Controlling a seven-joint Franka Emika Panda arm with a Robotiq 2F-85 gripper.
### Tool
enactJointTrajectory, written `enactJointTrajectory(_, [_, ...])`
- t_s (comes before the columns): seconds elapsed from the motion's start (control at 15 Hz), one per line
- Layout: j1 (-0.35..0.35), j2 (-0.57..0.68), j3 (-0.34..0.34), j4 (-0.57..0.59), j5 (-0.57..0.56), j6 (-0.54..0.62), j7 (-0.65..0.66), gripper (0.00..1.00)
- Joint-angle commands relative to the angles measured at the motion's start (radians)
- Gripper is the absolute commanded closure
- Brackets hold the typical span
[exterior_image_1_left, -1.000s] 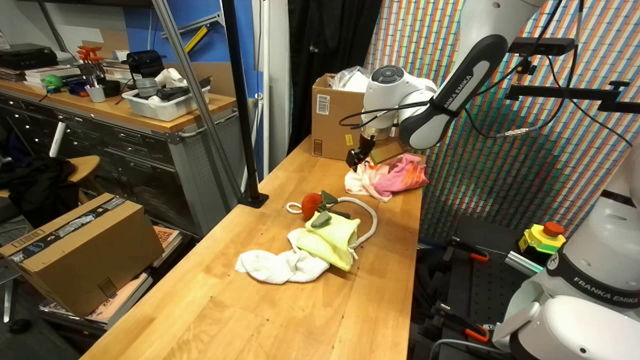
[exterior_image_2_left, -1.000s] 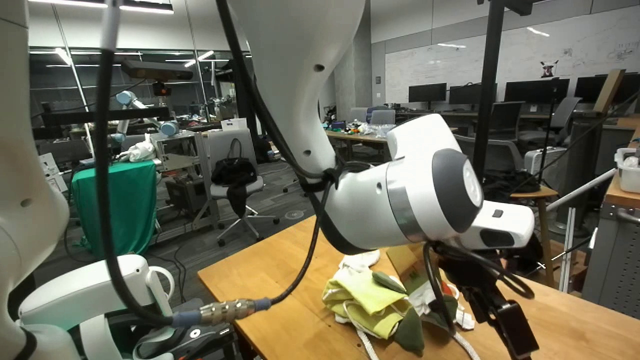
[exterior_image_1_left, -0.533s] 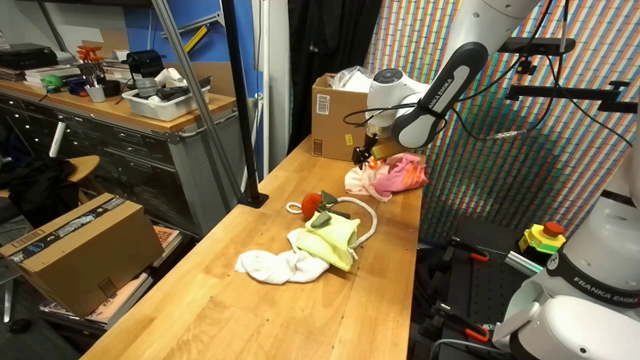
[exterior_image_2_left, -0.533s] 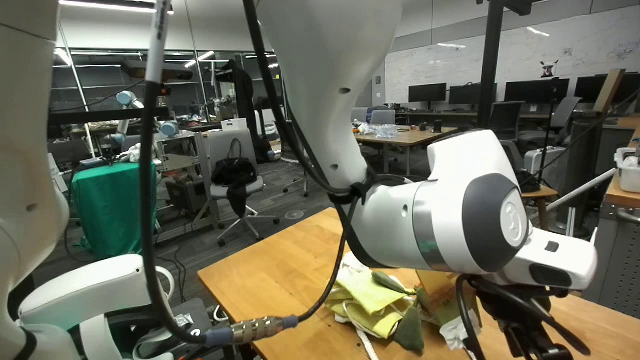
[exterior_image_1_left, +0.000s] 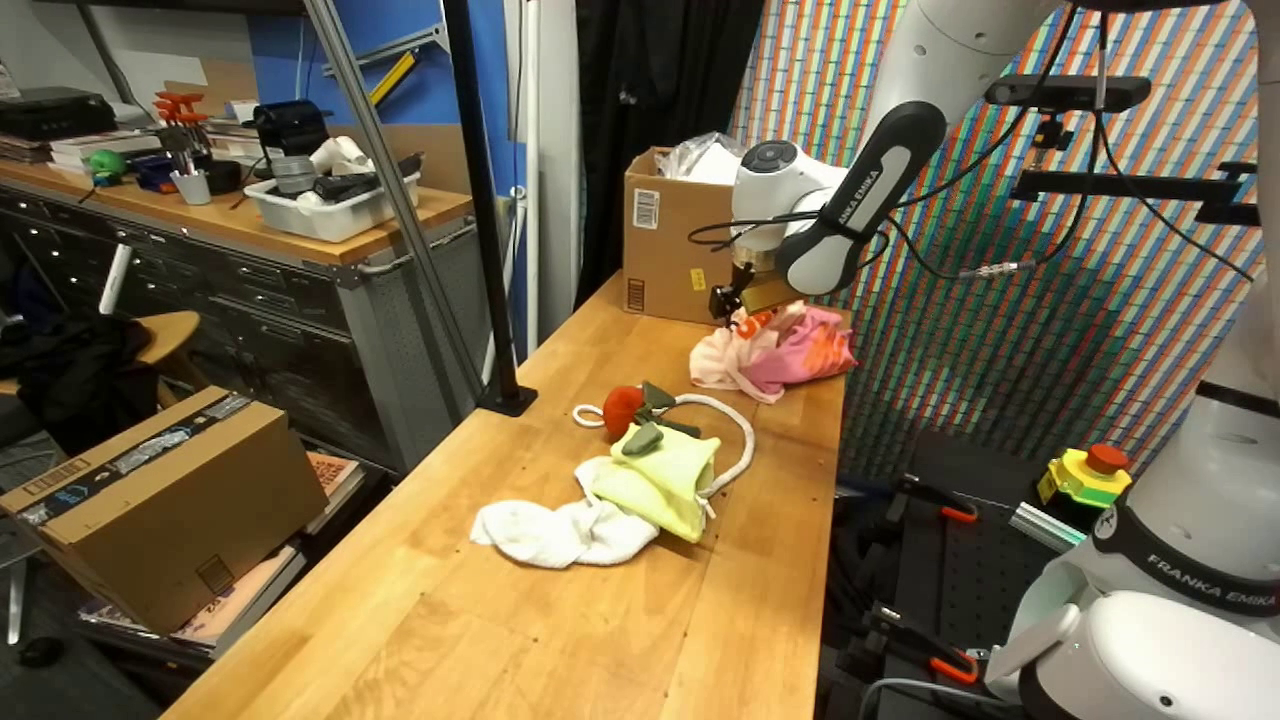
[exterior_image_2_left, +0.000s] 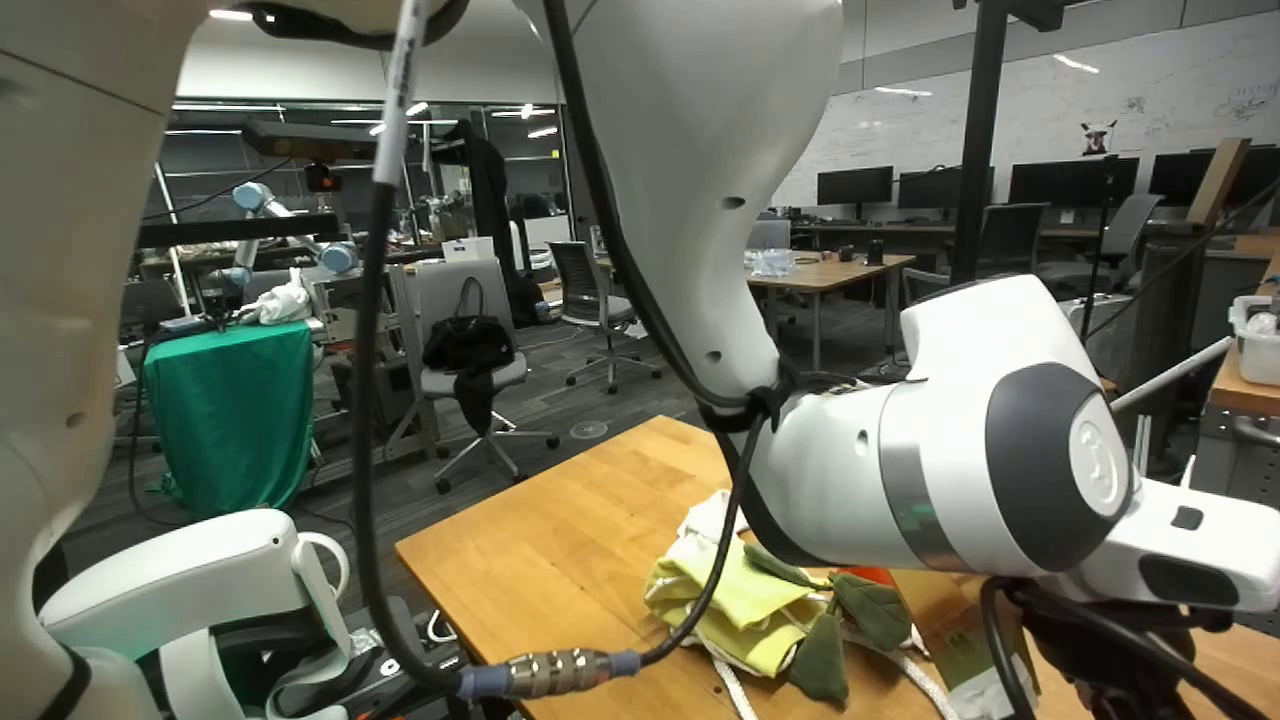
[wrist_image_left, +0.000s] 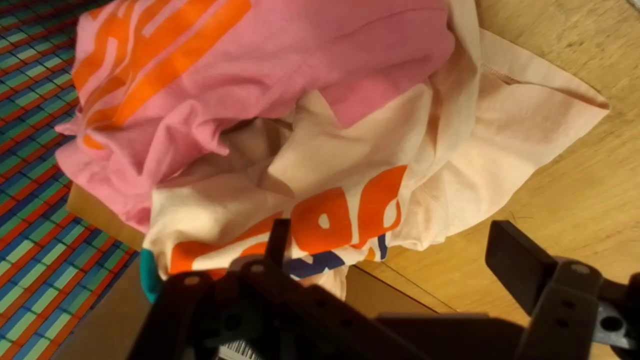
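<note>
While its jaws stand wide apart, the claw hangs at the margin of the crumpled peach fabric, which lies on the worktop beneath it. In the wrist view, one jaw overlaps the fabric's orange print and the other is seen against the worktop; whether either touches, one cannot tell. Pink fabric with orange stripes adjoins the peach, farther out from the claw; whether the two are one garment is unclear. An open cardboard box, clear plastic showing at its top, stands just beside the claw. In an exterior view, well apart from the claw along the worktop, yellow-green cloth lies touching white cloth. On their side nearer the claw are a red, rounded item, dark green leaf-shaped pieces and a looping white rope.
</note>
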Motion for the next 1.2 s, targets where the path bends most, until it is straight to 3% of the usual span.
enactJointTrajectory(0.0, [0.044, 0.070, -0.058, 0.043, 0.054, 0.035, 0.005, 0.00])
enactJointTrajectory(0.53, [0.100, 0.176, -0.148, 0.083, 0.180, 0.078, -0.022, 0.00])
enactJointTrajectory(0.8, [0.120, 0.211, -0.160, 0.089, 0.257, 0.080, -0.054, 0.00])
enactJointTrajectory(0.87, [0.120, 0.217, -0.157, 0.090, 0.274, 0.078, -0.070, 0.04])
enactJointTrajectory(0.93, [0.127, 0.224, -0.161, 0.091, 0.287, 0.081, -0.076, 0.26])
enactJointTrajectory(1.07, [0.134, 0.234, -0.161, 0.091, 0.314, 0.084, -0.095, 0.29])
enactJointTrajectory(1.13, [0.137, 0.237, -0.161, 0.091, 0.325, 0.086, -0.105, 0.36])
